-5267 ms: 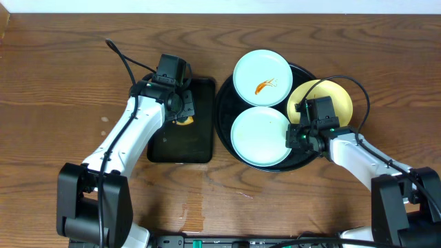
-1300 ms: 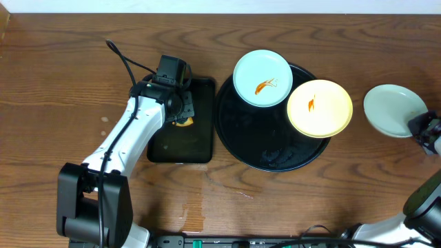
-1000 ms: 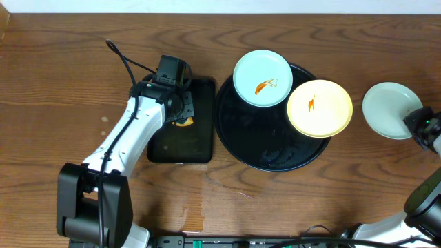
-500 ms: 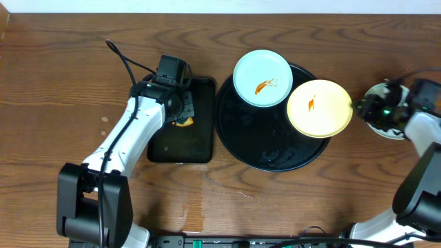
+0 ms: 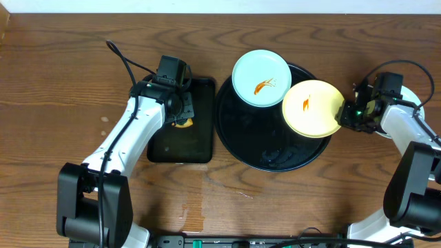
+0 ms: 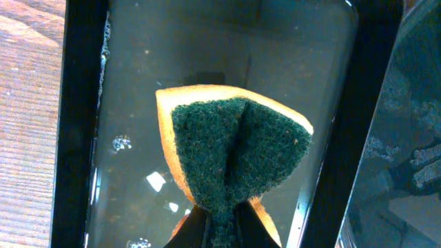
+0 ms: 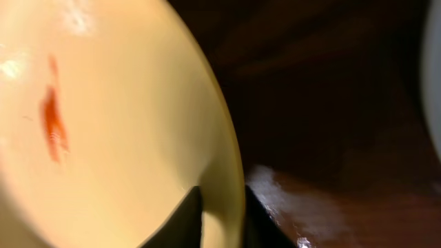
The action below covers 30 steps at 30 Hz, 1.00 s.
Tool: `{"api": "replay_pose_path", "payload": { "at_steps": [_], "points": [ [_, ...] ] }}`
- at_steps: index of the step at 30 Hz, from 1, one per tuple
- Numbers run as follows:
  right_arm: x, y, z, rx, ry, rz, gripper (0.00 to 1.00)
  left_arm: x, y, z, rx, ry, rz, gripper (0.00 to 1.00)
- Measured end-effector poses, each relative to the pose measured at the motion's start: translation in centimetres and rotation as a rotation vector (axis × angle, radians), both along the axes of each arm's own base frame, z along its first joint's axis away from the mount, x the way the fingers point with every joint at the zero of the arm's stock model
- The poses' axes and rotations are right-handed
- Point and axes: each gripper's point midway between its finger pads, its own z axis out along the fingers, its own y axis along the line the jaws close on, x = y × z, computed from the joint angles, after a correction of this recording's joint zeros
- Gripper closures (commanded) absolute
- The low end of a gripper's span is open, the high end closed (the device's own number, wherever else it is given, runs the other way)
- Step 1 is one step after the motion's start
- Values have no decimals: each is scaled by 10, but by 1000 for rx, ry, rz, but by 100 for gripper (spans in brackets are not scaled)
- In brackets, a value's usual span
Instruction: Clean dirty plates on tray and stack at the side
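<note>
The round black tray [image 5: 251, 141] holds a mint-white plate [image 5: 261, 78] with an orange smear at its far rim. It also holds a pale yellow plate [image 5: 310, 108] with a small orange smear. My right gripper [image 5: 346, 114] is shut on the yellow plate's right rim. In the right wrist view the rim [image 7: 231, 165] runs between the fingers of that gripper [image 7: 224, 210]. A second mint-white plate [image 5: 409, 91] lies on the table at the right, mostly hidden under my right arm. My left gripper [image 5: 180, 117] is shut on a green and orange sponge [image 6: 234, 148].
The sponge hangs over a smaller black rectangular tray [image 5: 180, 148] left of the round tray; its wet bottom [image 6: 131, 83] shows in the left wrist view. A black cable [image 5: 124, 58] runs along the top of the left arm. Bare wooden table [image 5: 62, 96] lies at the left.
My right gripper left the clean mint-white plate on the table at the right, moved left and closed on the yellow plate's rim. The yellow plate shifted slightly left. The left arm has not moved.
</note>
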Motion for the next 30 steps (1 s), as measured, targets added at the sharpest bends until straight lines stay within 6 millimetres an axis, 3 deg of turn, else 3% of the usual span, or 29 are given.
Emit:
{"api": "replay_pose_path", "payload": {
  "at_steps": [12,17,22,30],
  "points": [
    [-13,0,6,-10,46,-2,99,0,0,0,0,0,0,92],
    [-23,1,21,-43,53,3,99,0,0,0,0,0,0,92],
    [-26,26,40,-51,25,72,99,0,0,0,0,0,0,92],
    [-38,82,31,-49,47,237,99,0,0,0,0,0,0,93]
  ]
}}
